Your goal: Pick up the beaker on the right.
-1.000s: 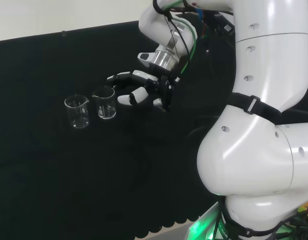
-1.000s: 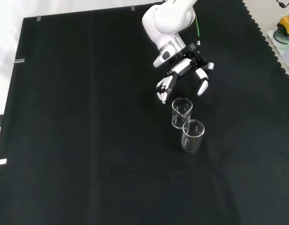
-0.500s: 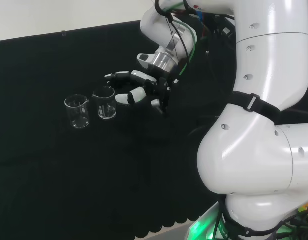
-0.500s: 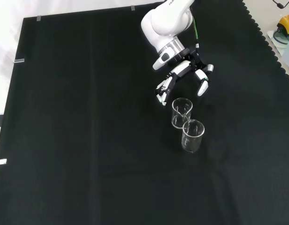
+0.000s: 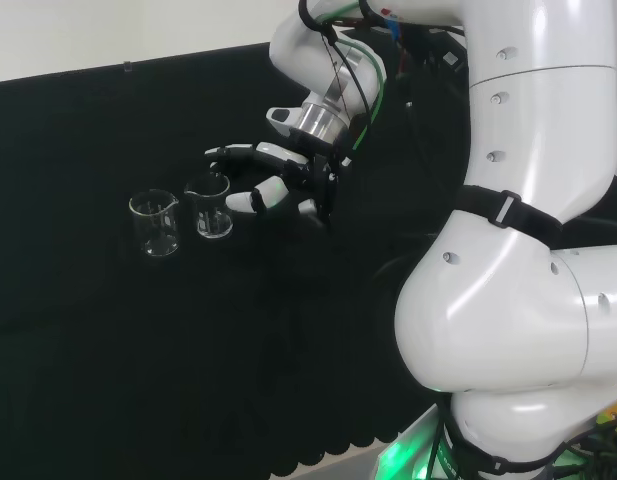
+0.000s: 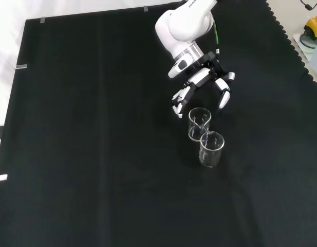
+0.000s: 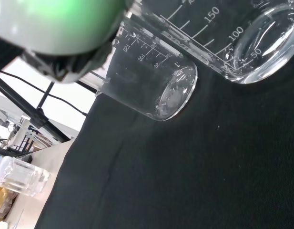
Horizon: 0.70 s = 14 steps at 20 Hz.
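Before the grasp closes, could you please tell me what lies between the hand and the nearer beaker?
Nothing: in the front view, bare black cloth separates the open hand from the nearer beaker; the second beaker stands beyond.

Two clear beakers stand on the black cloth, side by side and touching or nearly so. The nearer beaker looms large, its printed scale marks readable as lines. The farther beaker also bears a scale. A blurred, green-lit part of the hand overlaps the farther one.
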{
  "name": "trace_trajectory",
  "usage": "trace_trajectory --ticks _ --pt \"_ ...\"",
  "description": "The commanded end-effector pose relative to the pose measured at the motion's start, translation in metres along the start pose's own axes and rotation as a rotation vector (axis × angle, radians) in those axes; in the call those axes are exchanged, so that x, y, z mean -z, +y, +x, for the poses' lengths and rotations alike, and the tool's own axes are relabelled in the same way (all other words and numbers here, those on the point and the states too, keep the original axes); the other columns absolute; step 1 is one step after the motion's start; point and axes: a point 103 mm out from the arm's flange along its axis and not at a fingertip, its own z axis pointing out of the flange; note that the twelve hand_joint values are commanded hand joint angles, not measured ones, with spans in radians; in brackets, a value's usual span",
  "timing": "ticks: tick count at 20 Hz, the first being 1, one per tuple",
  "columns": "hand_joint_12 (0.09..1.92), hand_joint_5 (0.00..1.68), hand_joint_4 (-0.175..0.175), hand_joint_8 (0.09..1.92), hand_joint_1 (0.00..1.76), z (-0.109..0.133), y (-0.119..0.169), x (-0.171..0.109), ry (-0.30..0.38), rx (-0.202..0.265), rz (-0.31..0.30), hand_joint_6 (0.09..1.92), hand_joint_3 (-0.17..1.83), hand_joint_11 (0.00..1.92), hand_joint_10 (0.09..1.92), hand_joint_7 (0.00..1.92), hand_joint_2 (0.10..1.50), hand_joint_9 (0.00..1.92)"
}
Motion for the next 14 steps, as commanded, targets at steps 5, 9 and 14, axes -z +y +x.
trace_trajectory --ticks 5,9,14 --pt "1.15 0.33 -0.055 0.65 0.91 -0.0048 0.003 -0.007 0.047 -0.007 -0.04 0.09 1.03 0.0 0.59 0.27 0.26 0.33" --pt "1.13 0.34 -0.054 0.66 0.9 -0.0059 0.0062 -0.0092 0.046 -0.007 -0.048 0.09 1.01 0.0 0.59 0.26 0.26 0.33" --pt "1.15 0.39 -0.047 0.67 0.91 -0.0072 0.0101 -0.0121 0.049 -0.008 -0.056 0.09 0.98 0.0 0.6 0.29 0.27 0.35"
